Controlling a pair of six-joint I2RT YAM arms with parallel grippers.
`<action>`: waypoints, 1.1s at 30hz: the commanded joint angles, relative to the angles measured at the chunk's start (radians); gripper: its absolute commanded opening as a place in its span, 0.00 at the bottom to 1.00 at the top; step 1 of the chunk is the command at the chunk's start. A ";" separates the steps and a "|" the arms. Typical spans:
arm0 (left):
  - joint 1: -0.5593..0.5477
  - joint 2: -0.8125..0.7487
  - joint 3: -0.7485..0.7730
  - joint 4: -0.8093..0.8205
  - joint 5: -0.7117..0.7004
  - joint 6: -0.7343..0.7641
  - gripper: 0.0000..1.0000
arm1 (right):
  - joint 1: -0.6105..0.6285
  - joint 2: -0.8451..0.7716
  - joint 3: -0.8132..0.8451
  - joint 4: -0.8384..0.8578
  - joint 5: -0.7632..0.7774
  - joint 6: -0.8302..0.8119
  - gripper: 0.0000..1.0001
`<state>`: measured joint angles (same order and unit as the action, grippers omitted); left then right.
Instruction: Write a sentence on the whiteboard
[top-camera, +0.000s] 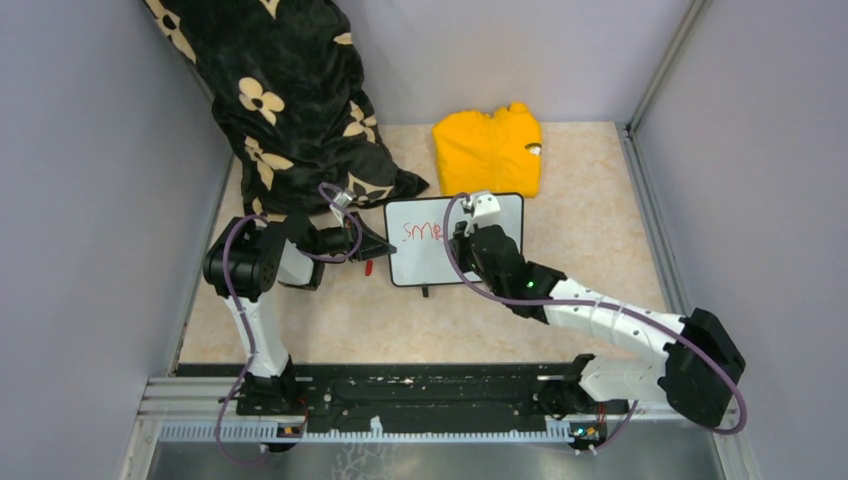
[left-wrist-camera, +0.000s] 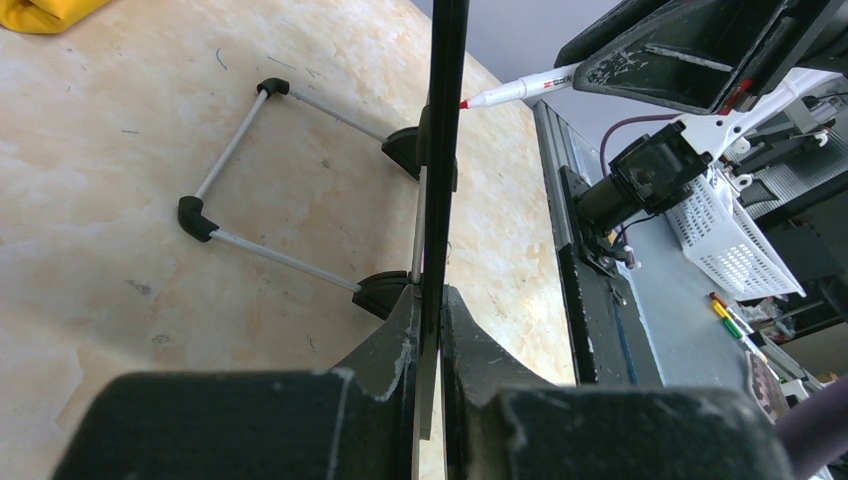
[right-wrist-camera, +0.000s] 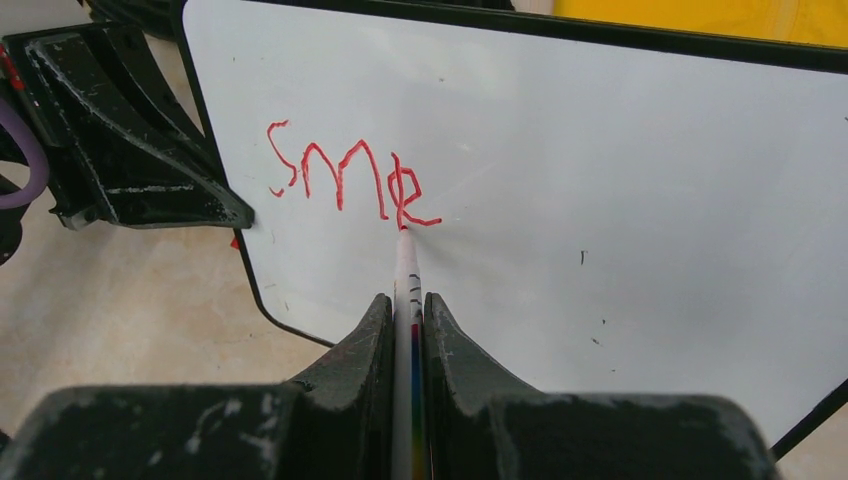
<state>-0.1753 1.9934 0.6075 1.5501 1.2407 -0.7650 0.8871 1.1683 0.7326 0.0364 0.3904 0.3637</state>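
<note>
whiteboard (right-wrist-camera: 600, 150) was white, black-rimmed | sentence (right-wrist-camera: 345, 180) red | garment (top-camera: 488, 150) yellow | cloth (top-camera: 290, 90) black with cream flowers | desk (top-camera: 590, 230) beige, marbled

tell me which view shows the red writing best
Right wrist: the red letters sit large and sharp on the whiteboard, at the marker tip. Top external shows them tiny; left wrist sees only the board's edge.

A beige marbled tabletop (top-camera: 600, 200) is boxed in by a plain grey left wall (top-camera: 90, 200), far wall (top-camera: 500, 50) and right wall (top-camera: 770, 180). A black rail (top-camera: 420, 390) runs along its near edge. Light is soft and even. A white mesh basket (left-wrist-camera: 735, 235) stands beyond the rail.
</note>
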 joint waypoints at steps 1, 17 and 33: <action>-0.012 -0.016 0.005 0.179 0.019 0.013 0.00 | -0.006 -0.047 0.049 0.032 0.002 0.000 0.00; -0.012 -0.013 0.006 0.179 0.019 0.013 0.00 | -0.014 0.011 0.121 0.077 0.044 -0.043 0.00; -0.012 -0.011 0.005 0.176 0.019 0.015 0.00 | -0.024 0.035 0.092 0.053 0.050 -0.027 0.00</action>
<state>-0.1768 1.9934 0.6075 1.5501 1.2400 -0.7647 0.8730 1.2064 0.8062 0.0658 0.4236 0.3344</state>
